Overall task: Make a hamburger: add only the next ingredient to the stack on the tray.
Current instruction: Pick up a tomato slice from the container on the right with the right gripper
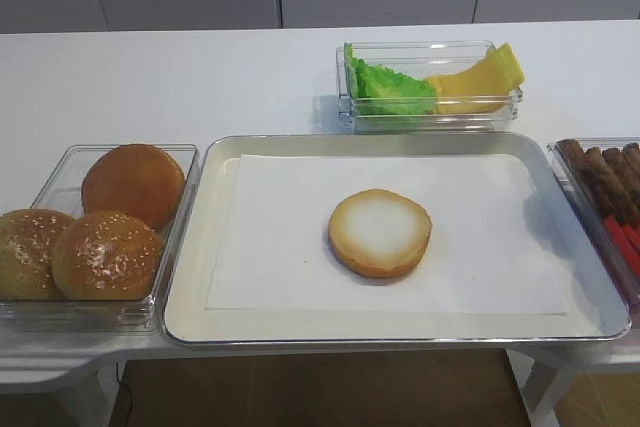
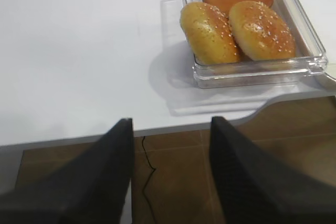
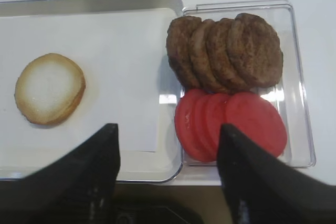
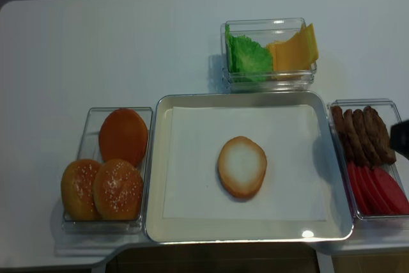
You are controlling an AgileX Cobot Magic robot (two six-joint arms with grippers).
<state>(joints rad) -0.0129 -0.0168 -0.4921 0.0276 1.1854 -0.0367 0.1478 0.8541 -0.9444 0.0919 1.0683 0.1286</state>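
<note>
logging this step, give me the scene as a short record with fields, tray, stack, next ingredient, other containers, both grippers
tray: silver tray lined with white paper, centre of table
stack: one bun half cut face up, nothing on it yet
next ingredient: brown patties overlapping in the right clear container, behind the tomato slices
other containers: whole buns at left; lettuce and cheese behind the tray
right gripper: open, empty, above the tray's right edge, near the tomato slices
left gripper: open, empty, off the table's front edge near the whole buns
</note>
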